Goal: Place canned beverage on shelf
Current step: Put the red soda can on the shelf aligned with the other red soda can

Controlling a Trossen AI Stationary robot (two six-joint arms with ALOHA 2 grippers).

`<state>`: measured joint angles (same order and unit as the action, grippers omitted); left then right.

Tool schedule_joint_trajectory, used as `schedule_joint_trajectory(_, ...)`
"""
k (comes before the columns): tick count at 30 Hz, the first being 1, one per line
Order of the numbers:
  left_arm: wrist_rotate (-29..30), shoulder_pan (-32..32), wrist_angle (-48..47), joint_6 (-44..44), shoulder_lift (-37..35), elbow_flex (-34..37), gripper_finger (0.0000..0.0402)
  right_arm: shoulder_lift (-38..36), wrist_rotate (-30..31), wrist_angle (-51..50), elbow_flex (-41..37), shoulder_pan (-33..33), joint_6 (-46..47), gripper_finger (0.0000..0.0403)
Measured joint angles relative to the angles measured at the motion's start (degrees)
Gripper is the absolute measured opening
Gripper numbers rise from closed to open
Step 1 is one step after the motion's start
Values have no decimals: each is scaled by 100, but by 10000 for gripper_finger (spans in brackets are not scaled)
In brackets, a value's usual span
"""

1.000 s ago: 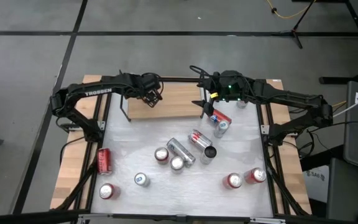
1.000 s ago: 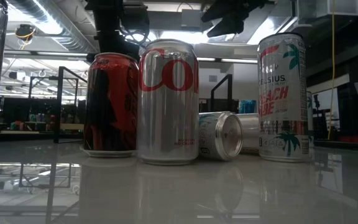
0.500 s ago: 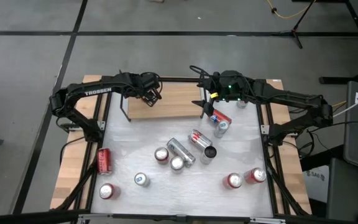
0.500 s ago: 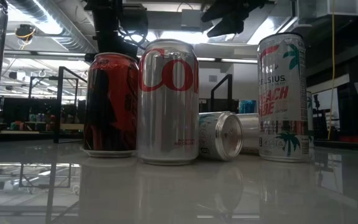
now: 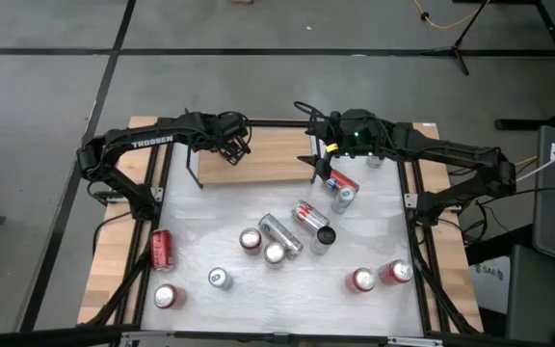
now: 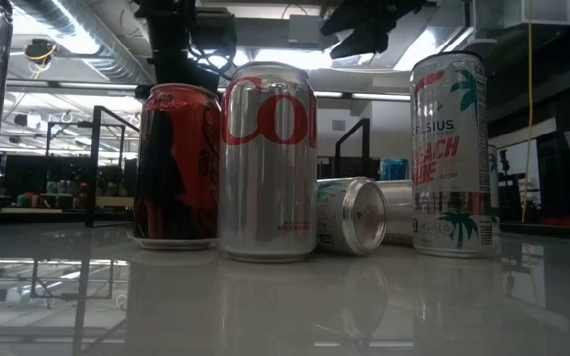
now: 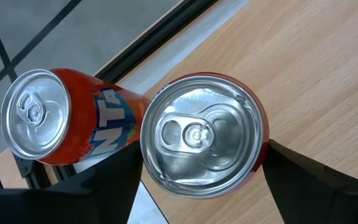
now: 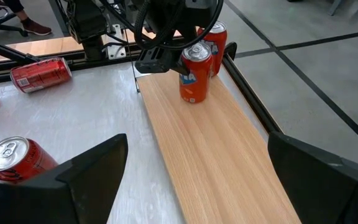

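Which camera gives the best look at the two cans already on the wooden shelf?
The right wrist view: both cans stand upright at the shelf's end. The left wrist view shows them from above; the high view hides them under the left gripper.

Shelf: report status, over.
Left claw at red can, upright on shelf beside orange can. Right claw open, empty, over shelf. Nothing in the way.

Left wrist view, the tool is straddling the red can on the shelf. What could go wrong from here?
1. The red can stands close beside the orange can. If the left tool pulls away crookedly, it could topple either.
2. The orange can sits by the shelf edge rail, so a nudge might push it off.
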<state>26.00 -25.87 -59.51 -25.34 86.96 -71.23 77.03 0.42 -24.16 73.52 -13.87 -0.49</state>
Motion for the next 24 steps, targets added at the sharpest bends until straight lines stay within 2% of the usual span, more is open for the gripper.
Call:
schedule_joint_trajectory(6,-6,-2,11,2,4,3,313,1,0,0,0,0,-2,379)
schedule_joint_trajectory(16,-70,0,4,11,13,14,355,-1,-1,0,0,2,-2,379)
schedule_joint_trajectory(24,-280,0,26,9,-69,12,355,0,-1,0,0,2,-2,379)
